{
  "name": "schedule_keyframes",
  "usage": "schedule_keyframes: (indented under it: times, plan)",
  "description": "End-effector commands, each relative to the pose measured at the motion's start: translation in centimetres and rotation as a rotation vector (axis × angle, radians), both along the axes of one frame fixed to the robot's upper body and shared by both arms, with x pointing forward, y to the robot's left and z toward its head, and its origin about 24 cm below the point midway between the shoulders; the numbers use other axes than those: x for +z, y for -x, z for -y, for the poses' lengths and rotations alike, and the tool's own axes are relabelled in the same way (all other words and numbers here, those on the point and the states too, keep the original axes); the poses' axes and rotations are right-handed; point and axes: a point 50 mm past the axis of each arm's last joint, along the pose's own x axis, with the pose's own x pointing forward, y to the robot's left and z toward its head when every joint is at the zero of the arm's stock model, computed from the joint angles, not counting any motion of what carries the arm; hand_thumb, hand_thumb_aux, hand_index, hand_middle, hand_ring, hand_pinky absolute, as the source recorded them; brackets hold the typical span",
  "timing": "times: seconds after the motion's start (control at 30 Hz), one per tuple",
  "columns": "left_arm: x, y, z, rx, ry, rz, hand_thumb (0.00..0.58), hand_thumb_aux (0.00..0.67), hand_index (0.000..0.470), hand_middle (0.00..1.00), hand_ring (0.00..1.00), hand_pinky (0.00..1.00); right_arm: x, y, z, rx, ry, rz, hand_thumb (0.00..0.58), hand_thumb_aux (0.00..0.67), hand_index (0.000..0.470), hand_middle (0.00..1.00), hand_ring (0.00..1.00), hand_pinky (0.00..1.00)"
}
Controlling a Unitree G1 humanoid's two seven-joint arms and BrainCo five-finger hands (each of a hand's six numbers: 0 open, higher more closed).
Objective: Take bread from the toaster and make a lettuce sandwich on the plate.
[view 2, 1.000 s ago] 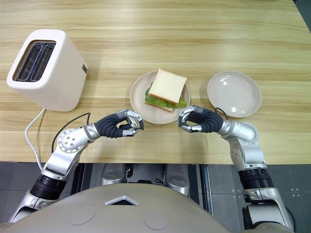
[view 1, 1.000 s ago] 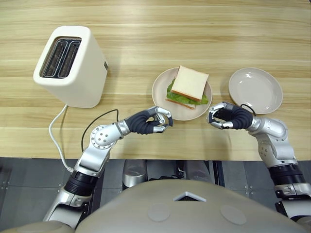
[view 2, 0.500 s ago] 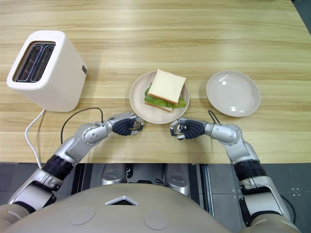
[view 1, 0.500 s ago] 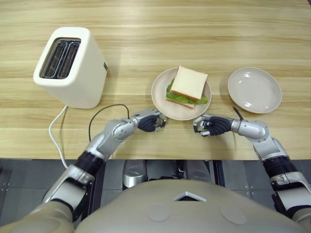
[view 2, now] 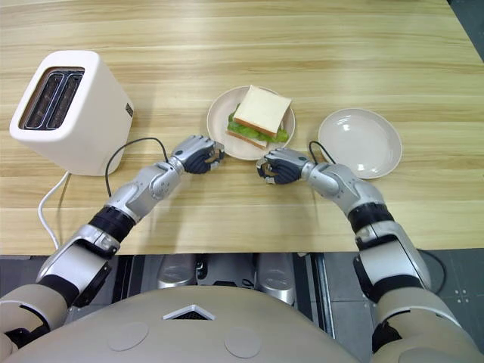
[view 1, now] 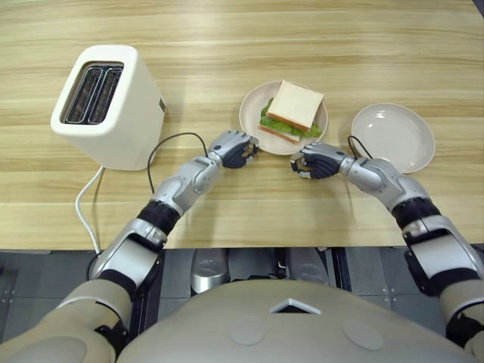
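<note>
A sandwich [view 1: 293, 112] of two white bread slices with green lettuce between them lies on a beige plate [view 1: 249, 121] at the table's middle. My left hand [view 1: 236, 148] rests on the table at the plate's near-left rim, fingers curled, holding nothing. At the near-right rim sits my right hand [view 1: 314, 161], likewise curled and empty. The cream toaster [view 1: 110, 102] stands at the left, and its two slots look dark with no bread sticking out.
A second, bare beige plate [view 1: 393, 138] lies to the right of the sandwich plate. The toaster's white cord [view 1: 85, 204] runs down off the table's front edge. A thin black cable [view 1: 170, 144] loops beside my left forearm.
Both hands have stretched forward from near the table's front edge. The sandwich plate has slid away from me, deeper onto the table. Toaster and bare plate have stayed put.
</note>
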Motion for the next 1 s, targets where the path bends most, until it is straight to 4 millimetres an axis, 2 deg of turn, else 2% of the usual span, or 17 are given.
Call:
schedule_keyframes:
  times: [0.03, 0.27, 0.4, 0.43, 0.47, 0.5, 0.57, 0.6, 0.63, 0.67, 0.7, 0.87, 1.0]
  plan:
    - [-0.7, -0.7, -0.2, 0.049, 0.021, -0.040, 0.580, 0.670, 0.460, 1.00, 1.00, 1.00, -1.0, -1.4, 0.4, -0.080, 0.110, 0.004, 0.580, 0.670, 0.460, 1.00, 1.00, 1.00]
    - [-1.2, -0.8, 0.1, 0.071, 0.093, -0.050, 0.580, 0.670, 0.460, 1.00, 1.00, 1.00, -0.8, -2.9, -0.8, -0.144, 0.134, 0.051, 0.580, 0.670, 0.460, 1.00, 1.00, 1.00]
    - [-0.2, -1.1, -0.7, 0.122, 0.173, 0.013, 0.580, 0.670, 0.460, 1.00, 1.00, 1.00, 0.0, -3.1, -0.8, -0.176, 0.027, 0.111, 0.580, 0.670, 0.460, 1.00, 1.00, 1.00]
    - [0.2, -1.2, -1.0, 0.137, 0.199, 0.037, 0.580, 0.670, 0.460, 1.00, 1.00, 1.00, 0.4, -3.1, -0.9, -0.179, -0.016, 0.135, 0.578, 0.628, 0.431, 1.00, 1.00, 1.00]
    - [0.6, -1.3, -1.3, 0.153, 0.229, 0.062, 0.580, 0.670, 0.460, 1.00, 1.00, 1.00, 0.7, -3.2, -0.9, -0.180, -0.056, 0.159, 0.075, 0.045, 0.031, 0.00, 0.00, 0.00]
    - [0.9, -1.3, -1.5, 0.165, 0.261, 0.079, 0.580, 0.670, 0.460, 1.00, 1.00, 1.00, 1.0, -3.1, -0.8, -0.185, -0.096, 0.175, 0.000, 0.000, 0.000, 0.00, 0.00, 0.00]
    - [1.7, -1.2, -1.6, 0.186, 0.408, 0.054, 0.580, 0.670, 0.460, 1.00, 1.00, 1.00, 1.8, -3.0, -0.7, -0.225, -0.251, 0.183, 0.000, 0.000, 0.000, 0.00, 0.00, 0.00]
    - [2.2, -1.0, -1.6, 0.191, 0.501, 0.040, 0.579, 0.638, 0.438, 1.00, 1.00, 1.00, 2.2, -2.8, -0.6, -0.237, -0.345, 0.177, 0.000, 0.000, 0.000, 0.00, 0.00, 0.00]
    - [2.8, -0.9, -1.6, 0.190, 0.589, 0.030, 0.505, 0.428, 0.294, 1.00, 1.00, 1.00, 2.7, -2.6, -0.6, -0.248, -0.449, 0.171, 0.000, 0.000, 0.000, 0.00, 0.00, 0.00]
    - [3.5, -0.6, -1.6, 0.184, 0.677, 0.027, 0.346, 0.244, 0.168, 1.00, 1.00, 1.00, 3.2, -2.4, -0.6, -0.255, -0.573, 0.165, 0.000, 0.000, 0.000, 0.00, 0.00, 0.00]
    - [4.2, -0.3, -1.7, 0.177, 0.748, 0.028, 0.000, 0.000, 0.000, 0.01, 0.01, 0.01, 3.7, -1.9, -0.5, -0.249, -0.682, 0.174, 0.000, 0.000, 0.000, 0.00, 0.00, 0.00]
    - [5.8, 1.9, -1.7, 0.167, 0.965, 0.038, 0.000, 0.000, 0.000, 0.00, 0.00, 0.00, 5.1, 1.0, -1.0, -0.187, -1.020, 0.244, 0.000, 0.000, 0.000, 0.00, 0.00, 0.00]
    - [6.5, 3.4, -1.3, 0.160, 1.048, 0.065, 0.000, 0.000, 0.000, 0.00, 0.00, 0.00, 5.8, 2.6, -1.4, -0.260, -1.261, 0.270, 0.000, 0.000, 0.000, 0.00, 0.00, 0.00]
